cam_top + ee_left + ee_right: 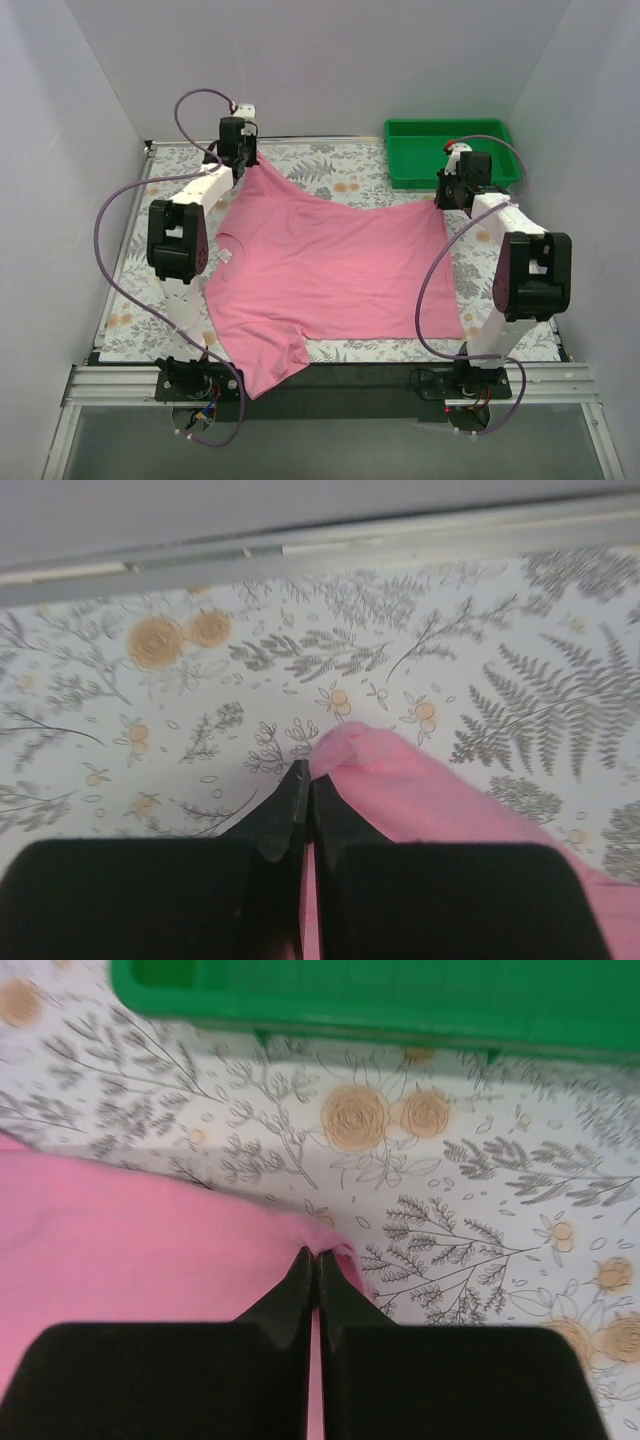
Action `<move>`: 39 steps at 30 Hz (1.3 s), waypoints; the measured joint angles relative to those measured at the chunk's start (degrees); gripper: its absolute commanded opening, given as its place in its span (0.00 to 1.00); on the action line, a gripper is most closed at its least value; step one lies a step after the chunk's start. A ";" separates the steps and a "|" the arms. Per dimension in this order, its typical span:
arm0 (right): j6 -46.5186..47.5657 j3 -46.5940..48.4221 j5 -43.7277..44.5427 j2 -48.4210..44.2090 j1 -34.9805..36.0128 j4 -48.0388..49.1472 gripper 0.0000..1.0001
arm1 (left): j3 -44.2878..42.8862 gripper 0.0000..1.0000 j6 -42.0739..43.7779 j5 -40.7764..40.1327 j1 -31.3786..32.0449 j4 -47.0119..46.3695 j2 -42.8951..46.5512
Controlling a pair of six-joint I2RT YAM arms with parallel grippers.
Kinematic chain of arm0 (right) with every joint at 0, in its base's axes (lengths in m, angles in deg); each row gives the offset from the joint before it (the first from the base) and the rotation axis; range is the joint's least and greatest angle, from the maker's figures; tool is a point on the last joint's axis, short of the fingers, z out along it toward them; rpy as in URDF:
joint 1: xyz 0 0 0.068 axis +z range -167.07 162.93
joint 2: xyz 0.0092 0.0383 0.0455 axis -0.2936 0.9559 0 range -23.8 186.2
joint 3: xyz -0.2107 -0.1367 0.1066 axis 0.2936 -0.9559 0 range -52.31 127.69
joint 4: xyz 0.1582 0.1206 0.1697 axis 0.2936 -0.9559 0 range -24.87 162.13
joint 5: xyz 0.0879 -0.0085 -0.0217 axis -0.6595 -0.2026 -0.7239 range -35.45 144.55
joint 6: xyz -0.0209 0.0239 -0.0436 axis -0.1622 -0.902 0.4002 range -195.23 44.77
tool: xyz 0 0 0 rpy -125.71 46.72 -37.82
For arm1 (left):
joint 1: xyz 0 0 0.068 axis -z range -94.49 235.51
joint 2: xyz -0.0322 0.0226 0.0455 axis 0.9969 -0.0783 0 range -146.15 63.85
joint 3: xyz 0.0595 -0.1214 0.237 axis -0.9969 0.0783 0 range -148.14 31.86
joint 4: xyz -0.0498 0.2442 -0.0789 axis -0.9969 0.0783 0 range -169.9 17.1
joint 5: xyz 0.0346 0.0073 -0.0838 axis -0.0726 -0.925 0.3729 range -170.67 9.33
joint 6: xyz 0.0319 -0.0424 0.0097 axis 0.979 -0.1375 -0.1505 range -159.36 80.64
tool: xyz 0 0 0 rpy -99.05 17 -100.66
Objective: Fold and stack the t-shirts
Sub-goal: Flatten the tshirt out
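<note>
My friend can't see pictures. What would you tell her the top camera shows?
A pink t-shirt is spread over a flowery table, its two far corners pinched in the shut jaws of the left arm and the right arm. A green tray sits at the table's far right corner.

- On my right wrist cam, the right gripper has its jaws pressed together, pinching an edge of the pink t-shirt.
- The shirt fills the left side of the view, spread over the floral table cover, and I see a small bunch of fabric at the fingertips.
- The green tray runs along the top edge, apart from the shirt, with bare cover between them.
</note>
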 measured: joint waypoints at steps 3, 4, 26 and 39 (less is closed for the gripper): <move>-0.24 0.07 -1.46 -7.08 0.00 0.02 0.01 | -2.12 0.00 -0.61 -0.37 -0.26 2.62 6.75; -0.24 0.20 -1.92 -9.62 0.02 0.02 0.01 | -3.98 0.00 -0.72 -0.61 -0.35 3.58 8.87; 7.50 3.10 -7.45 -60.39 0.00 0.09 0.01 | -15.67 0.00 -0.96 -0.17 -1.09 11.34 60.37; 10.40 5.68 -9.60 -62.40 0.00 -0.57 0.01 | -18.69 0.00 3.08 2.75 -0.33 8.92 62.20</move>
